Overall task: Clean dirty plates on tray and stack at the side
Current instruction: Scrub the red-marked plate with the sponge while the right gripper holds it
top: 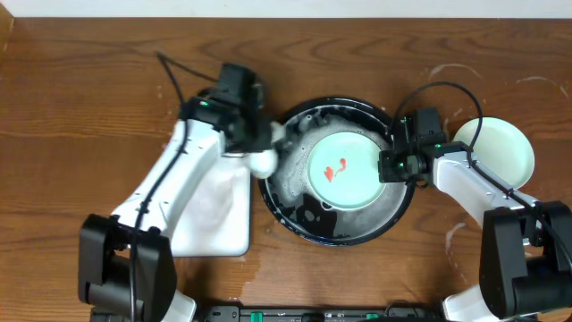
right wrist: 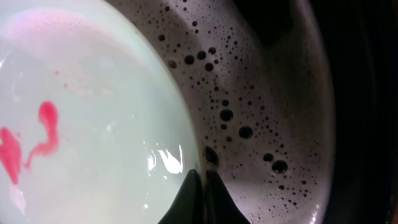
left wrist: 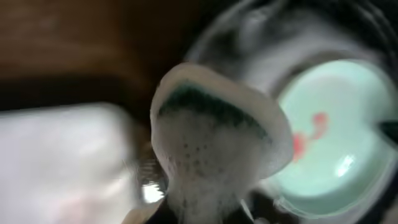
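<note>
We see mint plate (top: 347, 170), red-smeared, in black tray (top: 340, 238); right gripper (top: 388, 167) pinches its right rim, fingers narrow; left gripper (top: 253, 143) holds foamy sponge (top: 264, 162) at tray's left rim; second mint plate (top: 506, 148) lies apart, right of tray.

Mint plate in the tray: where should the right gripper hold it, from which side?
Pinch the plate's right rim, coming from the right: it lies flat, only its raised edge is grippable, and the sponge needs the smeared centre.
</note>
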Tool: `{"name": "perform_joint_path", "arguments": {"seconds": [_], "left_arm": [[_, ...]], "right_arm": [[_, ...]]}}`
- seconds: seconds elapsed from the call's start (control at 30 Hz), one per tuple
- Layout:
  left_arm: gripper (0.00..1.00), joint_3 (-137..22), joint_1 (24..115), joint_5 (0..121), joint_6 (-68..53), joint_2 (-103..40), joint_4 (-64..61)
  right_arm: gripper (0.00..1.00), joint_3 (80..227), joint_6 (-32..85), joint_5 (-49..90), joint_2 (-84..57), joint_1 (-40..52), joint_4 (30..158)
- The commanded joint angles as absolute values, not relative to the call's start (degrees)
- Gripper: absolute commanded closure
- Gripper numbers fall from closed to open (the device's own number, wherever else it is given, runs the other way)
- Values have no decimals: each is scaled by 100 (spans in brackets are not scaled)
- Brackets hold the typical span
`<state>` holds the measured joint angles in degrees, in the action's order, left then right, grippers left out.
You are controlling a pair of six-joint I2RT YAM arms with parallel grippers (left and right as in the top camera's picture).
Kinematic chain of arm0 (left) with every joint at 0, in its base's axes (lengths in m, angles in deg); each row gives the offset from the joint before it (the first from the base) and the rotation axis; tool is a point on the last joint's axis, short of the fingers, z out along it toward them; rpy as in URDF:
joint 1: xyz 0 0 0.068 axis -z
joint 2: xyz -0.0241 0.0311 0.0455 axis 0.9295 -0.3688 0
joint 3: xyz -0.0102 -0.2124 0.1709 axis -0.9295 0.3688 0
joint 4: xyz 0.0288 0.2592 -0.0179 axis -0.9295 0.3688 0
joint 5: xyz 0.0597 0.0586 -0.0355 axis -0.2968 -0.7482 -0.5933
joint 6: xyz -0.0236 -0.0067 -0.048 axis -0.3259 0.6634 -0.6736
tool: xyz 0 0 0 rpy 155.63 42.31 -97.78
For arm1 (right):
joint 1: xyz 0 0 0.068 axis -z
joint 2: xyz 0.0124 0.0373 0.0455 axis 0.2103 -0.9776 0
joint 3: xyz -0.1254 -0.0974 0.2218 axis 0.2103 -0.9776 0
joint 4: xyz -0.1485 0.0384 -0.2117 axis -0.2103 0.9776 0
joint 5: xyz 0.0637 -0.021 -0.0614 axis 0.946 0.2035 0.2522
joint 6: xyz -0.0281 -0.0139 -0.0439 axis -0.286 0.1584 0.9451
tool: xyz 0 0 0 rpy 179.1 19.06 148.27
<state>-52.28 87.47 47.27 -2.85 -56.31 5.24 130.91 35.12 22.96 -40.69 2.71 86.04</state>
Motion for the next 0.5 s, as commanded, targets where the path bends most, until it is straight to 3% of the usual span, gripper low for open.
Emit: {"name": "perform_joint_path", "arguments": {"seconds": [0.0, 0.33, 0.47], "left_arm": [[93, -5316, 9399, 5122, -866, -5716, -112], [92, -5316, 10553, 6139, -2188, -7382, -1887], [93, -5316, 10708, 6099, -2370, -7954, -1933]], "right_arm": [[99, 13060, 3665, 2412, -4086, 223, 8613], [99, 13060, 3661, 2449, -4086, -2, 8615], [99, 13060, 3637, 2451, -4086, -2, 8619]]}}
